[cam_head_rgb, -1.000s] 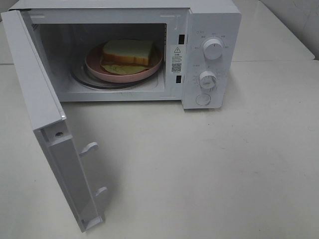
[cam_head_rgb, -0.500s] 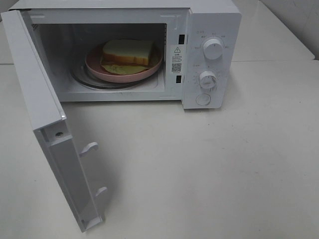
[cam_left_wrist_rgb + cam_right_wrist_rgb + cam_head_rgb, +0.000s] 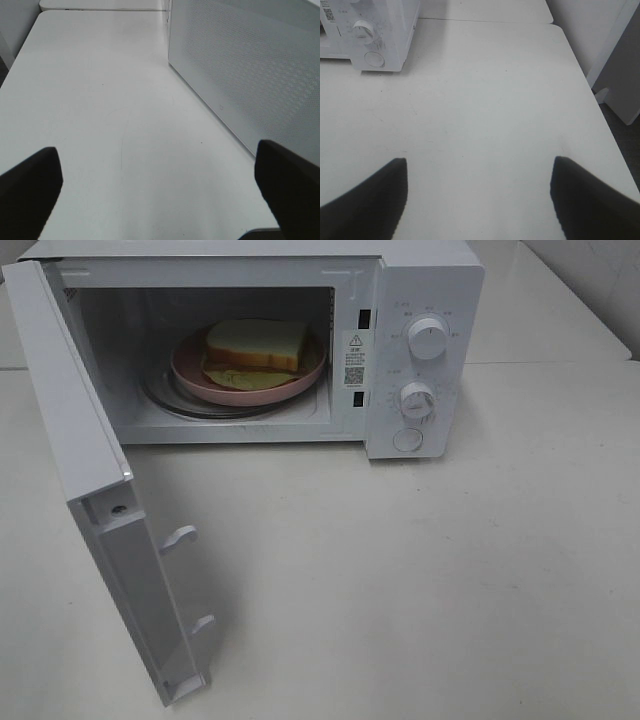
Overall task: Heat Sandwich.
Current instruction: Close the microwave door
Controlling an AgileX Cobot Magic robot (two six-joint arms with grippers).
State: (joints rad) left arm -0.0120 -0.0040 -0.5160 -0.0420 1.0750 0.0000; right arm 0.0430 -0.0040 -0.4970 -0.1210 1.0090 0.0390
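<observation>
Well, the sandwich (image 3: 255, 345) sits on a pink plate (image 3: 190, 375) inside the microwave (image 3: 430, 290), whose door (image 3: 70, 410) stands wide open. The left gripper (image 3: 157, 165) hovers over the table (image 3: 420, 580) beside that door, jaws spread wide, holding nothing. The right gripper (image 3: 477, 167) is likewise wide and empty, near the dials (image 3: 362, 30).

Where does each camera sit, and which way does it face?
Exterior high: high in front, looking down at the open microwave, sandwich inside; no arm shows.
Left wrist: low over the table, facing the microwave's dotted panel; open left tool shows.
Right wrist: low over the table, facing the lower knob; open right tool shows.
Shared: exterior high and right wrist both show that knob.
</observation>
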